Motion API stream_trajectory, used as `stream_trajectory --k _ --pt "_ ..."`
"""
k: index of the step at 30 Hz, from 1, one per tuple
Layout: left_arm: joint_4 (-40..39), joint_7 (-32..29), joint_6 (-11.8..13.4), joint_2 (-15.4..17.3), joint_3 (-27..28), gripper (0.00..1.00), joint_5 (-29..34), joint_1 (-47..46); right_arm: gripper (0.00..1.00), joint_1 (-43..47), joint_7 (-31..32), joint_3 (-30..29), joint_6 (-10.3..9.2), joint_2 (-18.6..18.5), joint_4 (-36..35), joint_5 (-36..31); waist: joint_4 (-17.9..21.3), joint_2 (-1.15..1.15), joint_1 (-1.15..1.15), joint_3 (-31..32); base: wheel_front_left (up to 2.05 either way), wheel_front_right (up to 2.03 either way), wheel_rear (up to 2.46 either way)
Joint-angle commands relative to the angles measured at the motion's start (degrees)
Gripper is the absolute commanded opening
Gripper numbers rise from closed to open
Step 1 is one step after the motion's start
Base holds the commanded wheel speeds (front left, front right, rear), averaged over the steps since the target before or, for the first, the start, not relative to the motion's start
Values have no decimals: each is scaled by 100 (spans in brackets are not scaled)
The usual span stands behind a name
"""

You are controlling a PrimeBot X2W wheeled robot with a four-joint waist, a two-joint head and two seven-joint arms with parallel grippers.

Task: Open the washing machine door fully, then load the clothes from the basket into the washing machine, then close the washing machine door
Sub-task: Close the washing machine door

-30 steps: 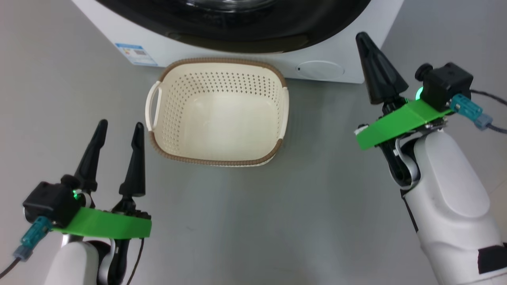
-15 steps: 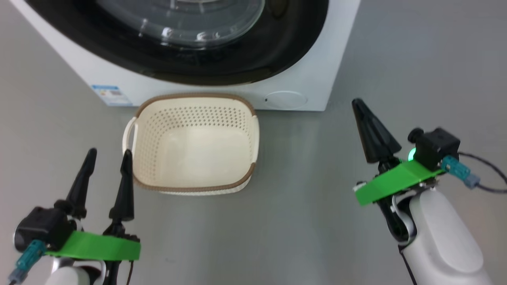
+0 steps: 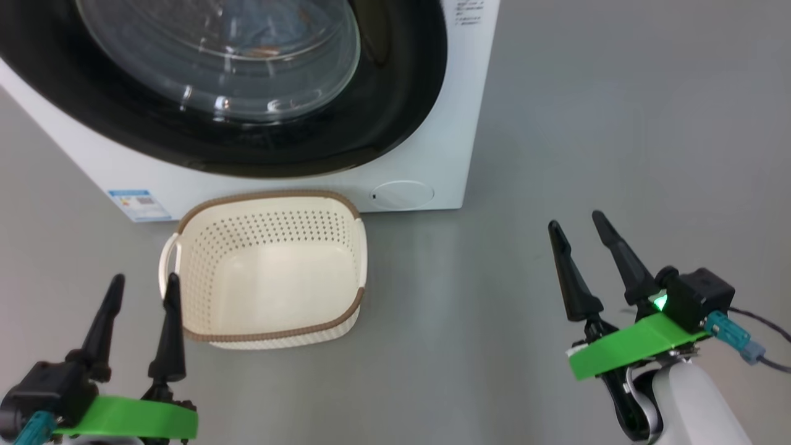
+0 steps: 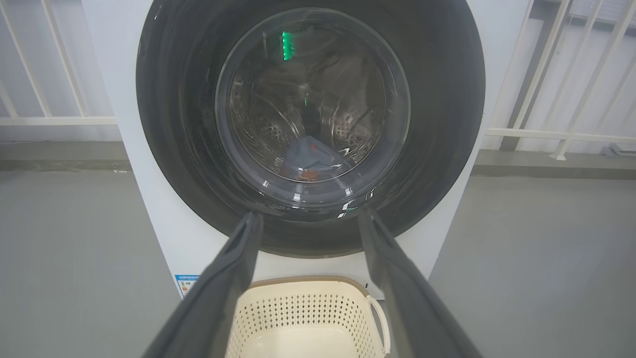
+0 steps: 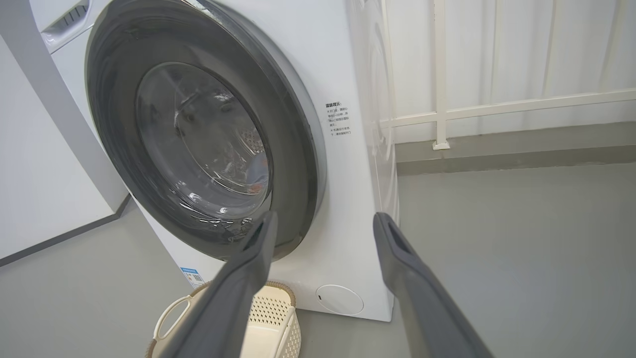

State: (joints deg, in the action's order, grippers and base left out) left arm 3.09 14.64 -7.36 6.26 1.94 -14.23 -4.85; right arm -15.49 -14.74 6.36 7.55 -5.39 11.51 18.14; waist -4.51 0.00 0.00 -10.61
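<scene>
The washing machine door [image 3: 216, 68] sits flat against the front of the washing machine [image 3: 426, 154], its black rim flush all round as far as I can see from the right wrist view. Through the glass, the clothes [image 4: 310, 158] lie as a light-blue heap at the bottom of the drum. Just in front of the machine, on the floor [image 3: 556, 123], stands the basket [image 3: 266, 198], with nothing in it. Its far rim is close under the door, between the blue label [image 3: 139, 204] and the small round flap [image 3: 403, 194].

The left end effector [image 3: 145, 279] hovers just beside the basket's near left corner, fingers apart and holding nothing. The right end effector [image 3: 575, 220] hangs well off to the right over bare floor, fingers likewise apart and unloaded.

To my eye the loading is done and the door closed, so what remains is making sure the latch has caught. I cannot tell that from here. If it needs a nudge, I would press on the black rim rather than the bulging glass, push straight in, and keep both arms high enough to clear the basket. Otherwise, drawing both arms straight back should finish it cleanly.
</scene>
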Motion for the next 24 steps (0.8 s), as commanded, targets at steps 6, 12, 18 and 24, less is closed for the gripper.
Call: stream_trajectory --k 6,12,18,24 --pt "-118 36 -13 8 349 100 89 197 100 382 -26 52 -6 30 -310 -47 236 0 0 327 0 0 0" --pt "-50 36 -13 -60 454 100 251 381 100 680 -26 -103 -6 72 -416 -30 297 0 0 506 0 0 0" --pt "-25 36 -13 -143 561 100 407 591 100 982 -26 -180 -6 115 -580 -2 381 0 0 694 0 0 0" --pt "-38 36 8 -215 612 100 514 723 100 1189 -26 -274 -6 125 -607 -72 386 0 0 859 0 0 0"
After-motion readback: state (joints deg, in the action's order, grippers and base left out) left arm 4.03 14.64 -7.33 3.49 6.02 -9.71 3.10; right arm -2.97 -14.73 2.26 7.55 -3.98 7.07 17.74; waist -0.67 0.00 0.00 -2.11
